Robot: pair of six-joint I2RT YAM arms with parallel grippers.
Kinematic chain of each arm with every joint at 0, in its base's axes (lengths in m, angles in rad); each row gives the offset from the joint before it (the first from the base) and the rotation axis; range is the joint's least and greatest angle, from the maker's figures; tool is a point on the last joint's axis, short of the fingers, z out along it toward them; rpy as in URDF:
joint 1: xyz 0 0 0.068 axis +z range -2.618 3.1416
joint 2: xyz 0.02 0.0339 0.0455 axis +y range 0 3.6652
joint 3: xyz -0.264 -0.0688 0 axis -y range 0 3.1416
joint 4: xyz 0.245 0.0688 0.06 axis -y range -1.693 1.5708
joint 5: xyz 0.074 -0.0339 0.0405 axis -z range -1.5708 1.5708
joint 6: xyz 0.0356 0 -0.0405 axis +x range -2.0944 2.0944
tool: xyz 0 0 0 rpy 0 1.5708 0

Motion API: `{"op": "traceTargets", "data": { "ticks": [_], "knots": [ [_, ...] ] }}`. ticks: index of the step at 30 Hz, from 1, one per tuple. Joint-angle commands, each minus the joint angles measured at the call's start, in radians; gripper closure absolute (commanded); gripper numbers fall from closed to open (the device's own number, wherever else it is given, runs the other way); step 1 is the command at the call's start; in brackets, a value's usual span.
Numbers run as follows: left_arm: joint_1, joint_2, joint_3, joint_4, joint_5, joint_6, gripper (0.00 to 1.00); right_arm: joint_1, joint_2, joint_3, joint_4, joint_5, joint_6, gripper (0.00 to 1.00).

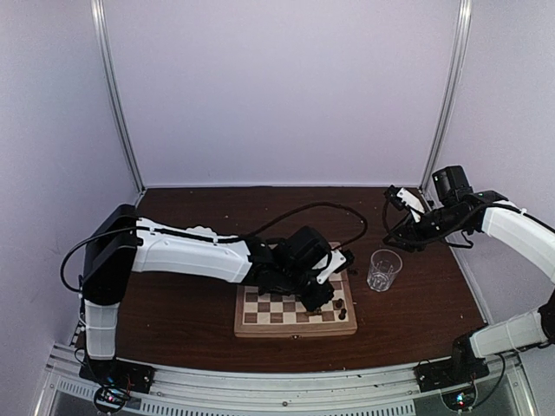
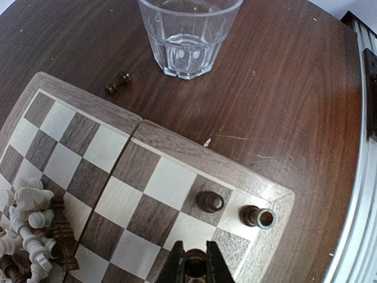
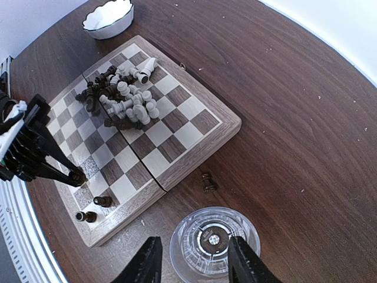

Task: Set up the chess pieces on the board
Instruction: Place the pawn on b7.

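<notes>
1. The left claw [image 2: 195, 259] is closed almost fully on a dark chess piece [image 2: 195, 268], with one black finger on each side of the piece's round head. It hangs low over the right-hand end of the board [image 2: 147, 177], above a square near the edge. I cannot tell whether the piece's foot touches the square.
2. Farthest left, a white scalloped bowl [image 3: 109, 17] sits on the brown table [image 1: 173, 303], just beyond the board's left end.
3. The board lies flat in front of the arms, and the left arm reaches across it.
4. A heap of chess pieces [image 3: 125, 97], cream and dark mixed, lies tumbled around the board's middle squares.
5. At the board's right end, near the left claw, one dark piece [image 2: 209, 201] stands upright on its own square.
6. Beside it, another dark piece [image 2: 257, 217] stands upright on the corner square.
7. A stray dark piece [image 2: 118, 82] lies on the table just off the board's right edge, between the board and the glass.
8. The clear glass [image 1: 383, 269] stands upright on the table to the right of the board, apart from it.
9. The right claw [image 3: 194, 240] hangs above the glass with its fingers spread wide. It holds nothing, and the glass shows directly below the gap between the fingers.
</notes>
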Motion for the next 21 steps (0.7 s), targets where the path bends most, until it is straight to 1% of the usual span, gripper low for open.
{"op": "traceTargets", "data": {
  "ticks": [1,16,21],
  "knots": [
    [-0.005,0.038,0.054,0.039,-0.077,-0.009,0.97,-0.004,0.001,-0.011,0.015,0.014,-0.016,0.60],
    [-0.005,0.099,0.077,0.044,-0.043,-0.023,0.97,-0.004,0.022,-0.009,0.014,0.013,-0.021,0.60],
    [-0.005,0.102,0.063,0.049,-0.043,-0.030,0.98,-0.003,0.024,-0.010,0.014,0.015,-0.022,0.60]
  ]
}}
